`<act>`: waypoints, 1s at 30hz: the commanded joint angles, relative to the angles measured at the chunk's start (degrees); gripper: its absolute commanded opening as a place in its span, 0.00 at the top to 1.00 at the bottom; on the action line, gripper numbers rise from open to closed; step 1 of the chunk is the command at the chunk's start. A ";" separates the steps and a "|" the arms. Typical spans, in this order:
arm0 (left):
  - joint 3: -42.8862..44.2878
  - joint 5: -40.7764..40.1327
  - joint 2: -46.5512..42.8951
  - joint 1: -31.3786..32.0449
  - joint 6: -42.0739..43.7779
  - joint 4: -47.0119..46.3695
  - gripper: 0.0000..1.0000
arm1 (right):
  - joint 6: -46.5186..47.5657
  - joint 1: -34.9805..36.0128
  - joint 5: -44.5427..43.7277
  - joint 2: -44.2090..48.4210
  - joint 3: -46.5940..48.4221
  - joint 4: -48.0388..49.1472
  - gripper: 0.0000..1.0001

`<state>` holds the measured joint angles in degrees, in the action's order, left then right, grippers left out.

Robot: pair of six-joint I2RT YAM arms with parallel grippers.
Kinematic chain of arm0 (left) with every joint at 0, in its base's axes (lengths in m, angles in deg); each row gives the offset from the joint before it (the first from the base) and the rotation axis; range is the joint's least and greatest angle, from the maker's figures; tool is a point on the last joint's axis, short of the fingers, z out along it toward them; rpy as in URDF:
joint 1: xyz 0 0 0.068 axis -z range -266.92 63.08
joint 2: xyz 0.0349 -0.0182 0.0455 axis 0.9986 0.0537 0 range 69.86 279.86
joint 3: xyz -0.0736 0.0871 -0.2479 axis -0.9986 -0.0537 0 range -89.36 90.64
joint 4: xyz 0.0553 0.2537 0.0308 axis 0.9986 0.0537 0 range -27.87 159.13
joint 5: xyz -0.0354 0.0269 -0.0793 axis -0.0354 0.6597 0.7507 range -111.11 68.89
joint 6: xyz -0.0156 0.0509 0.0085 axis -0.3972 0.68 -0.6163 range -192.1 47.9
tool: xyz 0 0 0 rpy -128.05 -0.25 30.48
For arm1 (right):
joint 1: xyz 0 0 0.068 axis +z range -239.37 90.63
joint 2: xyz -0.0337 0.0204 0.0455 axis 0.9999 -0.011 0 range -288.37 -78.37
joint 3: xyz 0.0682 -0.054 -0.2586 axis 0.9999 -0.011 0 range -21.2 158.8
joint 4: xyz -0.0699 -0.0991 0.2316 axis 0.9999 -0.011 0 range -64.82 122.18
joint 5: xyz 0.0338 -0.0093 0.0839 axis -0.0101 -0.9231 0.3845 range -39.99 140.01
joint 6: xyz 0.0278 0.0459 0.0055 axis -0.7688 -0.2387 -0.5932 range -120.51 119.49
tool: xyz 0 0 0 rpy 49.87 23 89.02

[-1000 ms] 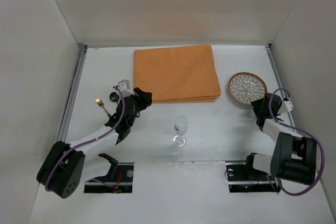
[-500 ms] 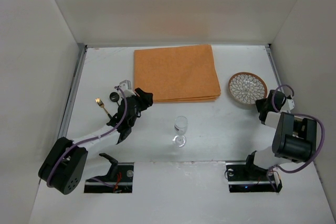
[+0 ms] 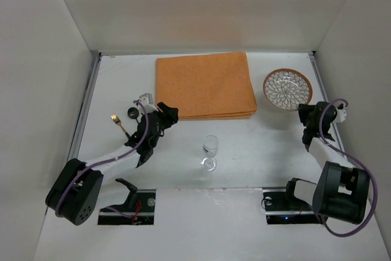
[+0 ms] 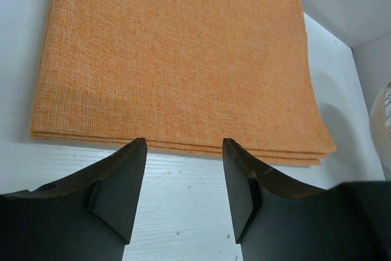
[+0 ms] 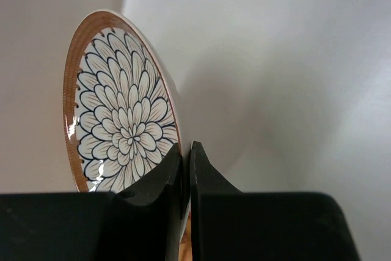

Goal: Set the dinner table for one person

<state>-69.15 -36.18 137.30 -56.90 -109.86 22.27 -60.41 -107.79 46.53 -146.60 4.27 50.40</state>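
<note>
**Table-setting run: right arm on the plate, left arm at the placemat**

Surface: the dinner table (image 3: 256, 151), a large flat matte white rectangle with white walls on three sides, fills the top view; both arm bases sit at its near edge.

Items on it:
- Orange woven rectangular cloth placemat (image 3: 206, 85), folded in layers, at the far centre.
- Clear stemmed wine glass (image 3: 210, 151), upright, near the middle and well in front of the placemat.
- Small gold-coloured metal fork (image 3: 118, 124) at the left side, with a small round black object (image 3: 131, 112) just beside it. The object is too small to identify.

Right gripper (image 5: 185, 148): jaws pinched nearly together on the rim of the round brown-rimmed plate with a black-and-white petal pattern (image 3: 288, 88). The plate sits right of the placemat, near the table's far right corner. The wrist view shows it tilted, with a soft shadow under it. Cannot tell if its far edge touches the table.

Left gripper (image 4: 184, 145): jaws about half apart with nothing between them. It is low over bare table, just short of the placemat's near edge by its left corner.
</note>
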 commanded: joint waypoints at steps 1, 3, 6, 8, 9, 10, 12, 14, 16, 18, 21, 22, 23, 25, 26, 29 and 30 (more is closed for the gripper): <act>-0.96 -1.28 -0.82 -0.62 0.23 -3.65 0.50 | -1.63 6.83 1.56 4.24 8.35 8.15 0.99; -1.22 -1.63 -1.26 -0.89 0.14 -3.65 0.50 | -1.36 11.40 1.73 1.80 11.51 8.15 0.99; -1.31 -2.16 -1.34 -1.06 0.14 -3.56 0.50 | -0.05 20.10 1.29 -4.26 17.05 8.76 0.99; -1.31 -2.24 -1.52 -1.41 0.14 -3.30 0.50 | 1.01 25.37 1.11 -9.09 21.26 9.46 0.99; -1.40 -2.33 -1.70 -1.67 0.14 -3.12 0.51 | 1.45 28.01 1.11 -11.90 23.72 9.64 0.99; -1.49 -2.59 -1.78 -1.94 0.14 -3.04 0.51 | 1.97 30.12 1.11 -14.63 26.01 9.64 0.99; -1.66 -3.03 -1.96 -2.38 -0.12 -2.86 0.51 | 3.12 34.08 0.94 -20.34 31.19 9.03 0.99; -1.66 -3.30 -2.05 -2.64 -0.47 -2.42 0.51 | 4.00 36.73 0.76 -25.44 35.76 8.77 0.99; -1.57 -3.39 -1.96 -2.73 -0.56 -2.07 0.51 | 4.09 38.40 0.15 -29.84 39.72 8.24 0.99; -1.57 -3.39 -1.70 -2.82 -0.56 -2.07 0.51 | 4.09 39.11 0.15 -33.53 42.89 7.45 0.99; -1.49 -3.39 -1.35 -2.91 -0.56 -2.07 0.51 | 4.17 39.90 -0.12 -38.90 47.90 5.26 0.99; -1.40 -3.39 -1.26 -2.91 -0.56 -2.07 0.51 | 4.35 40.08 -0.47 -39.96 49.05 4.64 0.98; -1.40 -3.39 -1.08 -2.99 -0.56 -2.07 0.51 | 4.70 40.34 -1.34 -41.45 50.45 3.94 0.98; -1.22 -3.39 -0.47 -3.26 -0.56 -2.07 0.51 | 5.05 40.69 -2.40 -44.17 53.26 2.62 0.98; -1.22 -3.39 -0.21 -3.35 -0.56 -2.07 0.51 | 5.14 40.87 -2.66 -45.40 54.41 2.00 0.98; -1.13 -3.39 0.24 -3.52 -0.48 -2.07 0.51 | 4.35 40.96 -3.28 -47.69 56.00 2.08 0.98; -1.05 -3.39 0.41 -3.61 -0.39 -2.07 0.51 | 4.27 41.04 -3.37 -48.48 56.61 1.65 0.97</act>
<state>-70.16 -38.32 137.32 -60.05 -110.23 22.31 -53.26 -67.24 43.36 -196.21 55.00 44.06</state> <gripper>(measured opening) 0.490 0.100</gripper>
